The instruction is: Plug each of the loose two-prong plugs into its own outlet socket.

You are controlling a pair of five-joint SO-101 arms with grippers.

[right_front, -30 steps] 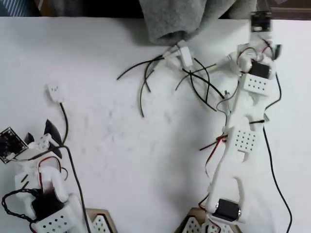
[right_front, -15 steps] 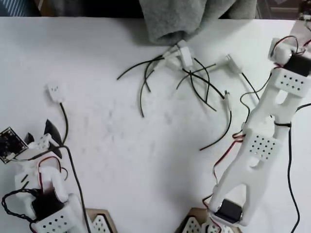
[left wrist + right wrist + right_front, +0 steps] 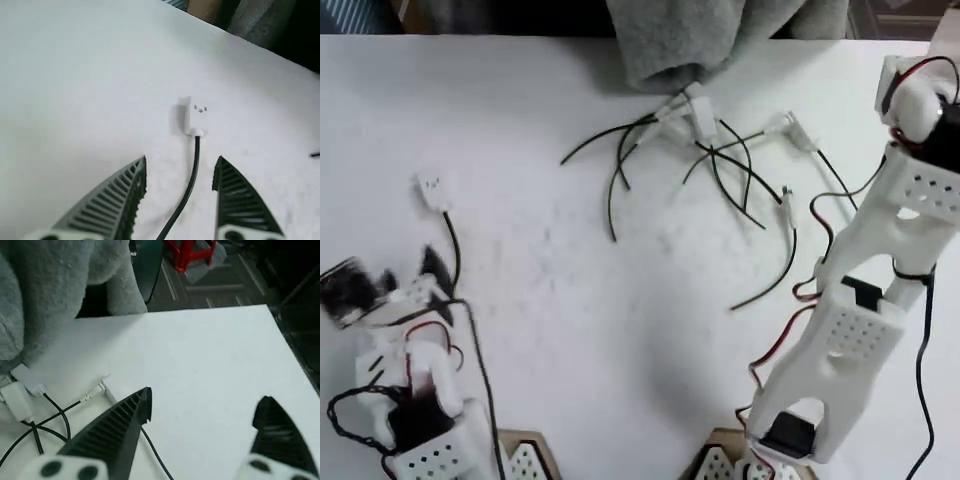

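Approach step, seemingly. Left hand (image 3: 181, 161) released, facing the outlet socket (image 3: 194, 116); right hand (image 3: 206, 396) released, empty, near a loose plug (image 3: 106, 388). Next: move the left hand in on the socket, probably.

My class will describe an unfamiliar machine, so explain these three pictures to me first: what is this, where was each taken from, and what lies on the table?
These are two small white robot arms at a white table. One picture looks down from above; the other two come from cameras on the arms' wrists. The left gripper is open above the black cable of a white two-slot outlet socket. The right gripper is open over the tabletop. White two-prong plugs on black cables lie tangled beside a grey cloth. Nothing is held.
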